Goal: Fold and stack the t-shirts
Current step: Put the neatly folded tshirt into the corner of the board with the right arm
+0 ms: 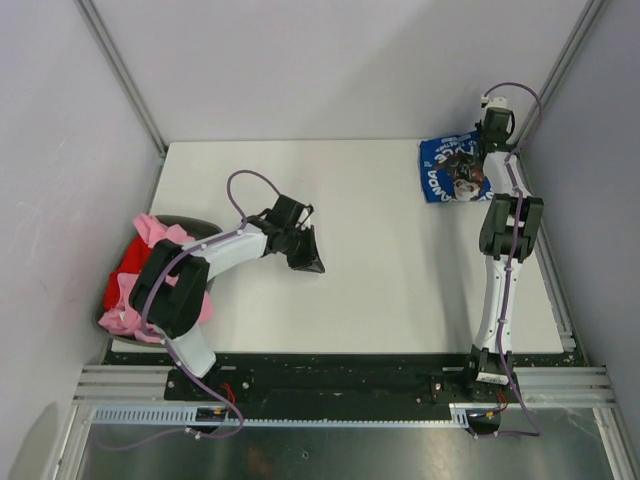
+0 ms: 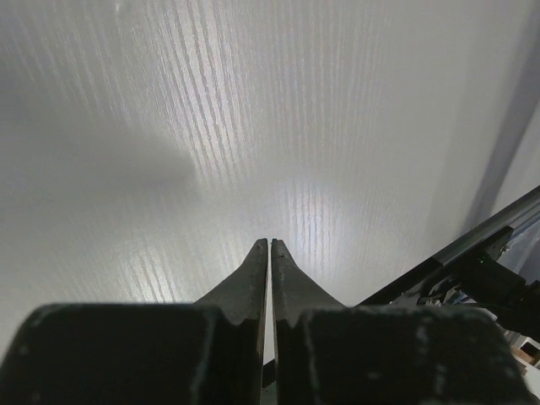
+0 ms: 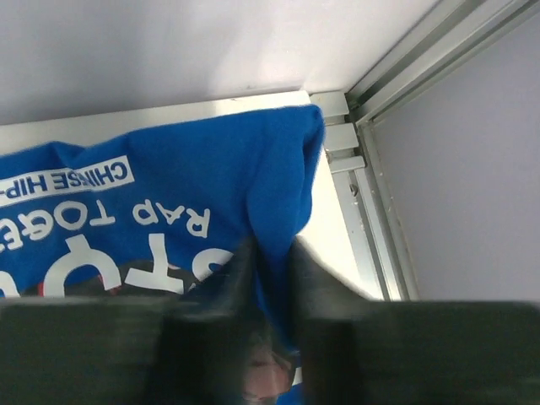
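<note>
The royal blue t-shirt (image 1: 452, 170) with white lettering and a round graphic lies folded at the table's far right corner. My right gripper (image 1: 480, 160) sits on its right edge, jaws pinching a fold of the blue cloth (image 3: 278, 194); its fingers (image 3: 316, 278) straddle that fold. A light pink t-shirt (image 1: 160, 232) and a red t-shirt (image 1: 128, 262) lie heaped together at the left edge. My left gripper (image 1: 308, 262) is shut and empty over bare table near the centre-left; its closed tips (image 2: 269, 246) point at the white tabletop.
The white table (image 1: 370, 290) is walled by grey panels and an aluminium frame (image 3: 380, 76) close behind the blue shirt. A dark round holder (image 1: 195, 225) sits under the pink and red heap. The black rail (image 1: 340, 370) runs along the near edge.
</note>
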Available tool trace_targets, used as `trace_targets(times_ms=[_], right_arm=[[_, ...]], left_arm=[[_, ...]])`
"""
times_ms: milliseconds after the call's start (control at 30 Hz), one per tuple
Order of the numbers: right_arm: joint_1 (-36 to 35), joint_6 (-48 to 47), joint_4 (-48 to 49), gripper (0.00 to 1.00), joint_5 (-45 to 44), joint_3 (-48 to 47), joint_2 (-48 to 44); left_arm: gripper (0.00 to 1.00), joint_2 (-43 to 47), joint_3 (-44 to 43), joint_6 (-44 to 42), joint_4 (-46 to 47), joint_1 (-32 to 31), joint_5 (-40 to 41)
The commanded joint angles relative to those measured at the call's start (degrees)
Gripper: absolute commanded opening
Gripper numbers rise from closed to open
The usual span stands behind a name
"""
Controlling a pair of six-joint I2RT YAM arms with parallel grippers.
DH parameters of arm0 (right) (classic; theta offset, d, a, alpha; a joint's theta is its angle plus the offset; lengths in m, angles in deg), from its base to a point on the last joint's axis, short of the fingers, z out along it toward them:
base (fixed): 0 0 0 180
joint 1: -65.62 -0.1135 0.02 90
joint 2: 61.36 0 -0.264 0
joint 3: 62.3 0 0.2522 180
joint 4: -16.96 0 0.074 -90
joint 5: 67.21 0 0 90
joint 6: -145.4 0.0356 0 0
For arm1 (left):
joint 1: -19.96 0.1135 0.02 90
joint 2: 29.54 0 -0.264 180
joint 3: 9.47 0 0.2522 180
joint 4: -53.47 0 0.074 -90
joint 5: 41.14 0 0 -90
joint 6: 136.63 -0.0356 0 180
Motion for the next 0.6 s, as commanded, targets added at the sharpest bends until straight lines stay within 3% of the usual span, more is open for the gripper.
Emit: trace_targets(times_ms=[0,33,67,133,367,567], right_arm=[[-0.69,-2.93,5.33,0.4,-1.86,0.69,-0.17],[-1.03,-2.88,5.99,0.7,-3.32,1.39,-0.78],[-1.47,-2.99,6.23,0.85,-4.41,1.7,-1.3],[-2.23,-3.0,5.73,0.96,-5.2,1.69,-2.52],[-5.04,1.93,1.99,0.99,-7.5,3.15,-10.16],[-11.26,10.33,-2.43,0.99,-10.38,12.99,-22.08]], left_arm=[[0.07,0.15,-2.36,-1.91,-0.08,0.33,-1.68],[0.07,0.19,-2.3,-1.92,-0.09,0.34,-1.71],[0.07,0.33,-2.27,-1.92,-0.09,0.35,-1.73],[0.07,0.75,-2.25,-2.03,-0.04,0.37,-1.5],[0.12,3.99,-1.79,-2.83,-0.11,1.3,0.65],[0.14,8.52,-0.41,-4.12,-0.09,3.23,2.98]])
